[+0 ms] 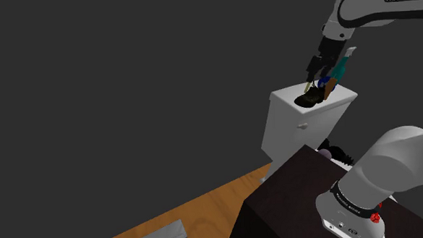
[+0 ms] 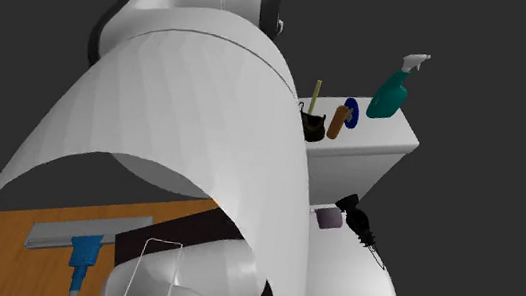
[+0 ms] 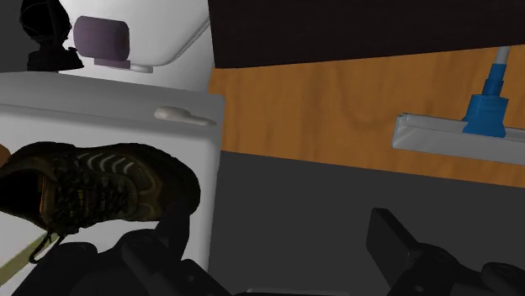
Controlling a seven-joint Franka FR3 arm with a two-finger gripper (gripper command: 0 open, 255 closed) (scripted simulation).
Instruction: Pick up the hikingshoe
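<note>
Hiking shoe point(image 3: 101, 189): dark, lying on the lid of the white toilet tank point(image 1: 285, 96). Claw point(image 3: 282, 220): positioned just above the shoe, fingers wide apart, gripping nothing. The shoe lies just outside one finger.

On my screen the hiking shoe point(image 3: 101, 189) reads as rough, matt dark-brown cloth, coarsely woven, with paler stitched bands; the toilet tank point(image 3: 92, 97) is smooth white with a soft sheen; the floor point(image 3: 320, 109) shows orange wood grain; the gripper point(image 3: 282, 231) looks matt black; the arm point(image 2: 183, 124) has a smooth, faintly glossy white shell; the spray bottle point(image 2: 390, 93) looks like smooth teal plastic.
</note>
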